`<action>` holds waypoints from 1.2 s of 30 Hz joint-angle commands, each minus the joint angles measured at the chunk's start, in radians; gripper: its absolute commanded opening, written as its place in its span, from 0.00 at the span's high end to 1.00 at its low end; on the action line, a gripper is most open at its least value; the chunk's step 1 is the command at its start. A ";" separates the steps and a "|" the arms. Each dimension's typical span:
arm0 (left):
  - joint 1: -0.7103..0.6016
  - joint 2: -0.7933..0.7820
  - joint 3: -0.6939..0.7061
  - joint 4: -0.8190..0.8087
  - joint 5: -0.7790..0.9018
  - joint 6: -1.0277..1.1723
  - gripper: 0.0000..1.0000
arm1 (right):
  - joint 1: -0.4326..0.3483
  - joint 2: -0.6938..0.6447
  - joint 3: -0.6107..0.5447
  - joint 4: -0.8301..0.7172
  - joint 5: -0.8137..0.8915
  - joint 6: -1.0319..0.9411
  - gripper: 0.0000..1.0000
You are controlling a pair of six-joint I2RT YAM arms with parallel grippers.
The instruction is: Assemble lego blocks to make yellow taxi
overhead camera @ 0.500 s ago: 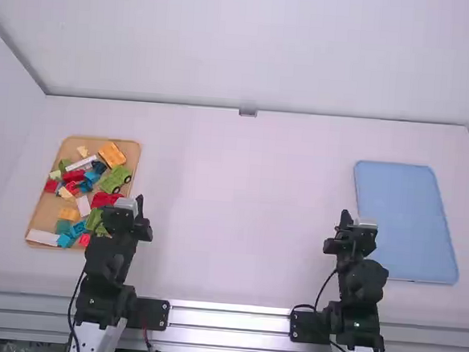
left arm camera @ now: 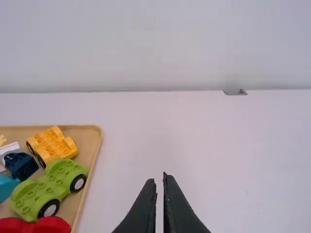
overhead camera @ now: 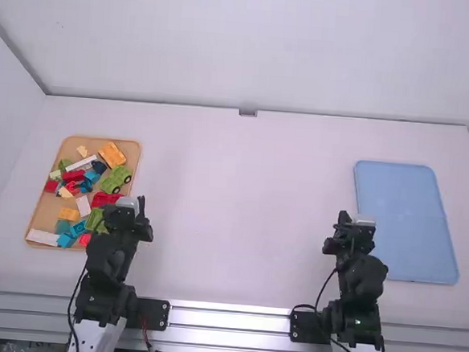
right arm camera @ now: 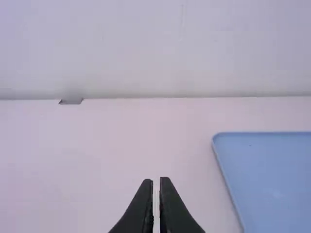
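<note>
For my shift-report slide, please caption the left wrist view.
Left gripper empty over the white table; a yellow wheeled base and a green wheeled base lie in the tan tray.

White bench [overhead camera: 240,217], flat top, pale & plain; dark thin line along its far edge, w/ a small grey piece [overhead camera: 248,112] approx. mid-edge. On the L side: tan tray [overhead camera: 45,207], rounded corners, low rim, lying flat, long sides running away from the cam at a slight slant. On the R side: light-blue panel [overhead camera: 408,220], also flat w/ rounded corners, long sides slanting a bit too. Tray & panel well apart, w/ the wide middle of the bench between; far ends approx. level w/ each other.
</note>
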 commanded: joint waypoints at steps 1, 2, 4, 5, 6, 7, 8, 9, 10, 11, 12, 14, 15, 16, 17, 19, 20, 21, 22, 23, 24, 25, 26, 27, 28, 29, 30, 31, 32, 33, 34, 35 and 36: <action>0.014 0.038 0.069 -0.003 -0.001 0.008 0.91 | 0.008 0.048 0.091 0.001 -0.019 -0.023 0.91; 0.015 0.044 0.075 -0.004 -0.001 0.008 0.90 | 0.009 0.057 0.100 -0.001 -0.022 -0.026 0.90; 0.022 0.096 0.123 -0.020 -0.005 0.004 0.87 | 0.017 0.131 0.173 -0.017 -0.047 -0.046 0.87; 0.024 0.117 0.143 -0.027 -0.008 0.000 0.86 | 0.020 0.161 0.203 -0.022 -0.058 -0.050 0.86; 0.027 0.136 0.161 -0.033 -0.010 -0.003 0.84 | 0.024 0.189 0.230 -0.026 -0.067 -0.052 0.84; 0.029 0.159 0.182 -0.039 -0.012 -0.006 0.83 | 0.027 0.222 0.262 -0.030 -0.078 -0.054 0.83; 0.032 0.186 0.207 -0.046 -0.013 -0.008 0.81 | 0.032 0.261 0.299 -0.034 -0.090 -0.053 0.81; 0.034 0.217 0.236 -0.054 -0.014 -0.008 0.79 | 0.037 0.308 0.342 -0.037 -0.105 -0.053 0.79; 0.038 0.242 0.259 -0.059 -0.015 -0.008 0.77 | 0.043 0.347 0.378 -0.037 -0.115 -0.054 0.77; 0.038 0.248 0.264 -0.060 -0.016 -0.008 0.77 | 0.044 0.356 0.387 -0.038 -0.117 -0.055 0.77; 0.042 0.270 0.284 -0.065 -0.018 -0.009 0.75 | 0.049 0.391 0.418 -0.039 -0.125 -0.058 0.75; 0.050 0.335 0.340 -0.079 -0.021 -0.010 0.71 | 0.064 0.491 0.505 -0.044 -0.153 -0.075 0.71; 0.053 0.351 0.355 -0.083 -0.022 -0.011 0.70 | 0.067 0.516 0.528 -0.046 -0.160 -0.078 0.70; 0.056 0.377 0.377 -0.088 -0.023 -0.013 0.68 | 0.074 0.553 0.562 -0.050 -0.170 -0.084 0.68; 0.060 0.413 0.409 -0.097 -0.025 -0.019 0.65 | 0.082 0.608 0.611 -0.058 -0.185 -0.093 0.65; 0.065 0.466 0.456 -0.111 -0.029 -0.038 0.62 | 0.096 0.685 0.683 -0.067 -0.209 -0.112 0.62; 0.068 0.488 0.476 -0.116 -0.030 -0.047 0.60 | 0.102 0.717 0.712 -0.074 -0.219 -0.123 0.60; 0.072 0.520 0.504 -0.123 -0.032 -0.059 0.58 | 0.110 0.762 0.755 -0.082 -0.236 -0.139 0.58; 0.074 0.541 0.523 -0.128 -0.033 -0.068 0.56 | 0.116 0.793 0.783 -0.089 -0.253 -0.156 0.56; 0.077 0.568 0.547 -0.134 -0.034 -0.076 0.55 | 0.123 0.832 0.819 -0.096 -0.278 -0.172 0.54; 0.082 0.607 0.582 -0.142 -0.036 -0.082 0.52 | 0.132 0.888 0.872 -0.108 -0.311 -0.191 0.52; 0.086 0.640 0.612 -0.149 -0.038 -0.085 0.49 | 0.140 0.937 0.918 -0.119 -0.345 -0.208 0.49; 0.087 0.649 0.620 -0.151 -0.039 -0.087 0.49 | 0.143 0.949 0.929 -0.121 -0.356 -0.212 0.49; 0.091 0.680 0.648 -0.158 -0.040 -0.090 0.47 | 0.150 0.995 0.971 -0.130 -0.394 -0.229 0.46; 0.096 0.719 0.682 -0.166 -0.045 -0.095 0.44 | 0.158 1.050 1.022 -0.144 -0.442 -0.249 0.44; 0.100 0.752 0.712 -0.173 -0.060 -0.102 0.42 | 0.164 1.098 1.065 -0.159 -0.496 -0.272 0.41; 0.101 0.760 0.720 -0.175 -0.066 -0.105 0.41 | 0.166 1.110 1.077 -0.164 -0.513 -0.278 0.41; 0.105 0.797 0.752 -0.185 -0.098 -0.128 0.38 | 0.176 1.163 1.126 -0.179 -0.567 -0.299 0.38; 0.110 0.836 0.788 -0.198 -0.153 -0.170 0.36 | 0.191 1.220 1.179 -0.204 -0.620 -0.328 0.35; 0.113 0.858 0.807 -0.204 -0.179 -0.188 0.34 | 0.200 1.251 1.208 -0.219 -0.638 -0.344 0.34; 0.114 0.869 0.817 -0.209 -0.196 -0.198 0.33 | 0.206 1.268 1.223 -0.229 -0.647 -0.353 0.33; 0.118 0.905 0.849 -0.222 -0.226 -0.211 0.31 | 0.225 1.319 1.272 -0.250 -0.669 -0.377 0.31; 0.122 0.932 0.874 -0.233 -0.241 -0.217 0.29 | 0.242 1.358 1.308 -0.268 -0.673 -0.393 0.29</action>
